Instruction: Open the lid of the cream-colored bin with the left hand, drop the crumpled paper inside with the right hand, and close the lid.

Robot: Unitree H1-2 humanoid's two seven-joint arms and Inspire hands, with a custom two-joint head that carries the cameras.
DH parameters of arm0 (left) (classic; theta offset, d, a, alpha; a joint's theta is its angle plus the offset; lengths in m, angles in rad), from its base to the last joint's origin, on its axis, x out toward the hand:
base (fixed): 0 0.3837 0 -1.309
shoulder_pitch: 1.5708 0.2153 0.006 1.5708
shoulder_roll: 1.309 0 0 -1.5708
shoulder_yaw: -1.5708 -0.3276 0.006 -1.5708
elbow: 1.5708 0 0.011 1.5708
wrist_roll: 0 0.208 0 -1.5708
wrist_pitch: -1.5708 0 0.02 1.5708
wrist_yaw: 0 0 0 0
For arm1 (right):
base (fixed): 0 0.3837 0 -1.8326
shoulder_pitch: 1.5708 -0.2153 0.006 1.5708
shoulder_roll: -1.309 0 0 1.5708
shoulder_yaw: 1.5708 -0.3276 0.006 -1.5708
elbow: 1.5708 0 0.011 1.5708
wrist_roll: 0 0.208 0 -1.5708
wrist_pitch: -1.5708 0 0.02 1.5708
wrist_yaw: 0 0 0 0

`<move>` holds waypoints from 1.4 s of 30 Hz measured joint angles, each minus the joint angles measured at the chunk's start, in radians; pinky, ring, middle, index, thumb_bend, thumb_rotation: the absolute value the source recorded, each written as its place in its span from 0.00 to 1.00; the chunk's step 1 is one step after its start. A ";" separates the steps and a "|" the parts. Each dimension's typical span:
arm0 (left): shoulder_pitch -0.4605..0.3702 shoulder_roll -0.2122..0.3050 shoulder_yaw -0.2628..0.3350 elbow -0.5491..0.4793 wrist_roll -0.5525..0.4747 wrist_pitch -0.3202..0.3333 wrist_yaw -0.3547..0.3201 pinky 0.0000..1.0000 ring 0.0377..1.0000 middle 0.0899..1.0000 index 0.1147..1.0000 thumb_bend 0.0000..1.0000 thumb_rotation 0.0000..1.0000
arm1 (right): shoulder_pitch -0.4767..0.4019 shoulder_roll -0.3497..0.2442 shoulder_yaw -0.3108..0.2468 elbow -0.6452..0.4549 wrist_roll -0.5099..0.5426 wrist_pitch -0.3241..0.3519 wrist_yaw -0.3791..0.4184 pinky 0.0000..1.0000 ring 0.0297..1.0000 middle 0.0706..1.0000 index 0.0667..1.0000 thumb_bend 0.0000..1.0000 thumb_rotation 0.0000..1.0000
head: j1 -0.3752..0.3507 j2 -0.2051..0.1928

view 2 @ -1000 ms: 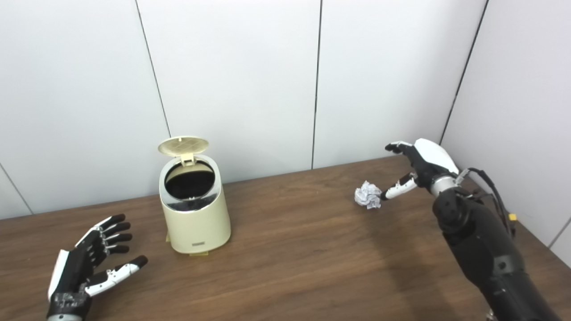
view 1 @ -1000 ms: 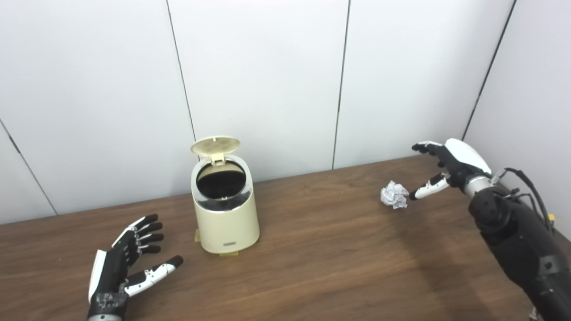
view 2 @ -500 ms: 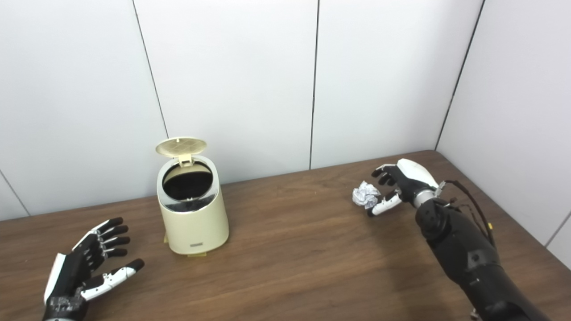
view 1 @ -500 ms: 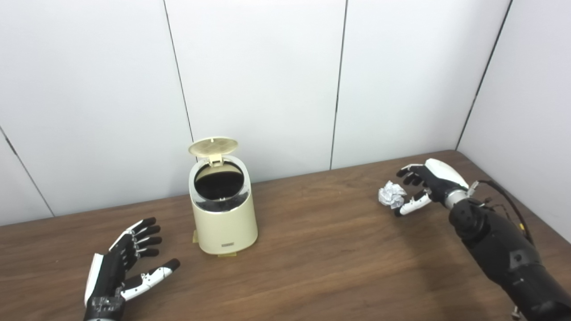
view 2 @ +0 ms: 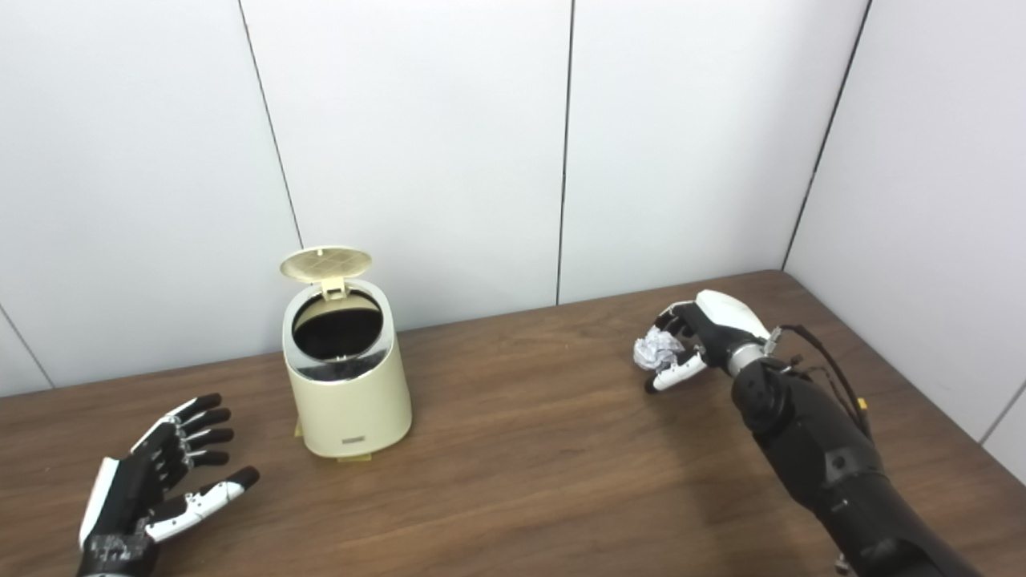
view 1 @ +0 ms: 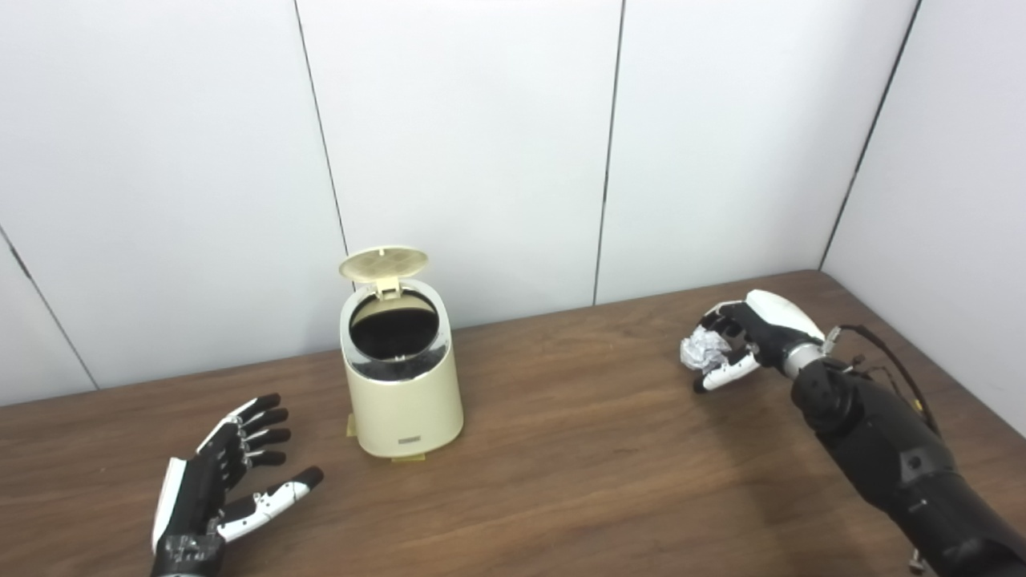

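My right hand has its fingers curling around the crumpled paper, thumb beneath and the rest over the top, while the wad sits on the desk far off to my right, well apart from the cream-colored bin. The lid stands tipped up at the back, so the dark mouth is free. My left hand rests low beside the bin with its fingers spread, holding nothing. To do this grasp well, I judge I should close evenly from both sides so the light wad does not squirt out, squeeze only until it holds, then lift straight up before carrying it across, high enough to clear the rim and the raised lid.
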 measured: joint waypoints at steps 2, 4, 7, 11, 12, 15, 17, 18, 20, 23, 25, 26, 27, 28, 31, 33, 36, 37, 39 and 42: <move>0.001 0.000 0.000 -0.002 0.000 0.000 0.000 0.64 0.71 0.76 0.82 0.73 0.04 | -0.002 -0.002 0.000 0.000 0.005 -0.002 0.000 0.67 0.65 0.62 0.62 0.79 0.13 | 0.003 0.003; 0.003 0.001 -0.002 -0.004 0.002 0.000 0.000 0.65 0.71 0.75 0.82 0.74 0.06 | -0.007 -0.009 0.012 0.001 0.003 -0.011 -0.001 0.65 0.61 0.59 0.52 0.63 0.13 | 0.003 0.005; 0.003 0.001 -0.004 -0.005 0.004 0.000 0.000 0.64 0.71 0.75 0.82 0.73 0.06 | -0.016 -0.025 0.041 0.017 -0.023 -0.044 -0.011 0.69 0.63 0.58 0.46 0.53 0.14 | 0.000 0.008; 0.005 0.005 -0.003 -0.005 0.003 0.001 0.000 0.63 0.71 0.75 0.82 0.73 0.05 | -0.016 -0.029 0.055 0.015 -0.038 -0.043 -0.012 0.68 0.62 0.57 0.45 0.52 0.14 | -0.003 0.011; 0.005 0.005 -0.003 -0.006 0.003 0.001 -0.001 0.63 0.72 0.75 0.82 0.73 0.05 | -0.016 -0.031 0.060 0.012 -0.043 -0.042 -0.012 0.66 0.61 0.57 0.45 0.52 0.14 | -0.003 0.012; 0.006 0.006 -0.003 -0.007 0.003 0.001 -0.002 0.65 0.72 0.76 0.83 0.72 0.04 | -0.018 -0.038 0.079 -0.007 -0.077 -0.034 -0.001 0.65 0.62 0.58 0.45 0.52 0.13 | -0.002 0.017; 0.006 0.006 -0.003 -0.007 0.003 0.001 -0.004 0.64 0.72 0.76 0.82 0.72 0.04 | -0.025 -0.050 0.107 -0.012 -0.108 -0.035 -0.001 0.68 0.65 0.58 0.45 0.52 0.14 | -0.002 0.018; 0.006 0.006 -0.003 -0.007 0.003 0.001 -0.005 0.64 0.72 0.75 0.82 0.72 0.04 | -0.030 -0.057 0.121 -0.012 -0.128 -0.034 -0.001 0.71 0.67 0.59 0.45 0.52 0.14 | -0.002 0.018; 0.006 0.006 -0.003 -0.007 0.003 0.001 -0.005 0.64 0.72 0.76 0.82 0.72 0.04 | -0.036 -0.067 0.143 -0.015 -0.161 -0.034 -0.002 0.74 0.70 0.59 0.45 0.52 0.14 | -0.002 0.018; 0.006 0.007 -0.003 -0.007 0.003 0.002 -0.006 0.64 0.72 0.75 0.82 0.72 0.04 | -0.042 -0.072 0.161 -0.020 -0.195 -0.036 -0.002 0.72 0.70 0.58 0.45 0.52 0.14 | 0.003 0.023; 0.006 0.007 -0.004 -0.008 0.004 0.002 -0.006 0.64 0.71 0.75 0.82 0.72 0.04 | -0.042 -0.077 0.168 -0.022 -0.206 -0.041 -0.004 0.70 0.68 0.56 0.45 0.52 0.14 | 0.008 0.025; 0.006 0.007 -0.004 -0.008 0.005 0.002 -0.005 0.64 0.71 0.75 0.82 0.72 0.04 | -0.042 -0.080 0.172 -0.024 -0.211 -0.043 -0.004 0.69 0.68 0.56 0.45 0.52 0.14 | 0.008 0.025; 0.006 0.007 -0.004 -0.008 0.008 0.002 -0.004 0.64 0.71 0.75 0.81 0.72 0.05 | -0.041 -0.082 0.173 -0.026 -0.217 -0.045 -0.006 0.72 0.69 0.57 0.45 0.52 0.14 | 0.011 0.025; 0.006 0.007 -0.005 -0.008 0.013 0.002 -0.002 0.64 0.70 0.74 0.81 0.72 0.05 | -0.040 -0.085 0.174 -0.028 -0.224 -0.048 -0.012 0.73 0.69 0.56 0.45 0.52 0.14 | 0.012 0.025; 0.006 0.006 -0.007 -0.009 0.028 0.001 -0.001 0.65 0.71 0.74 0.81 0.73 0.05 | -0.021 -0.096 0.173 -0.051 -0.237 -0.065 -0.029 0.76 0.70 0.55 0.45 0.52 0.14 | 0.018 0.025; 0.006 0.006 -0.007 -0.009 0.027 0.001 -0.001 0.65 0.71 0.74 0.81 0.73 0.05 | 0.000 -0.099 0.163 -0.091 -0.245 -0.071 -0.032 0.77 0.68 0.54 0.45 0.52 0.14 | 0.025 0.026; 0.009 0.008 -0.007 -0.011 0.029 0.001 -0.001 0.63 0.70 0.74 0.81 0.72 0.04 | 0.019 -0.098 0.143 -0.164 -0.243 -0.079 -0.028 0.77 0.66 0.47 0.44 0.53 0.02 | 0.028 0.025; 0.010 0.009 -0.007 -0.012 0.033 0.001 -0.001 0.62 0.70 0.74 0.81 0.72 0.04 | 0.020 -0.098 0.136 -0.186 -0.243 -0.083 -0.029 0.76 0.66 0.46 0.44 0.53 0.01 | 0.029 0.023; 0.010 0.010 -0.009 -0.012 0.040 0.001 0.000 0.62 0.70 0.74 0.81 0.71 0.04 | 0.014 -0.095 0.119 -0.232 -0.242 -0.088 -0.030 0.78 0.67 0.45 0.45 0.53 0.00 | 0.035 0.023; 0.009 0.010 -0.011 -0.012 0.046 0.001 0.000 0.62 0.70 0.74 0.81 0.72 0.04 | 0.000 -0.087 0.099 -0.298 -0.244 -0.082 -0.020 0.81 0.67 0.45 0.45 0.53 0.00 | 0.041 0.021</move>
